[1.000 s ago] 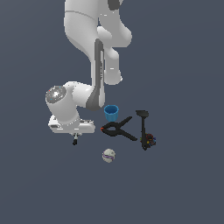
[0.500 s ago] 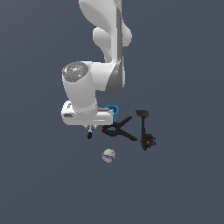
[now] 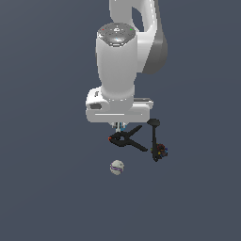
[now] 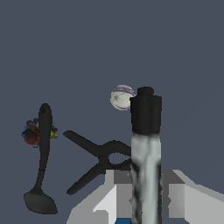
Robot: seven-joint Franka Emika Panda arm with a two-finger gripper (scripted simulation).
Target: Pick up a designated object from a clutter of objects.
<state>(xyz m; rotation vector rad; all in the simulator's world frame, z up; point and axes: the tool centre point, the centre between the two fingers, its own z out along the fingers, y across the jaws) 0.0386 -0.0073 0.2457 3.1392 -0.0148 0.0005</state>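
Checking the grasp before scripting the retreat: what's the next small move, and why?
Probably a short straight lift with the gripper shut. In the wrist view the pen stands between the gripper's fingers and seems held. The clamp and ball lie close by, but a sideways move at this height would clear them.

- Arm: white Panda, upper links rising out of the exterior view's top edge, last link hanging vertically.
- Wrist: pointed straight down, its flat white hand block horizontal.
- Gripper [image 3: 119, 125]: beneath the block, above the table.
- Fingers [image 4: 119, 199]: pale grey, closed from both sides on the pen-like stick [image 4: 145, 144], which stands out lengthwise between them.
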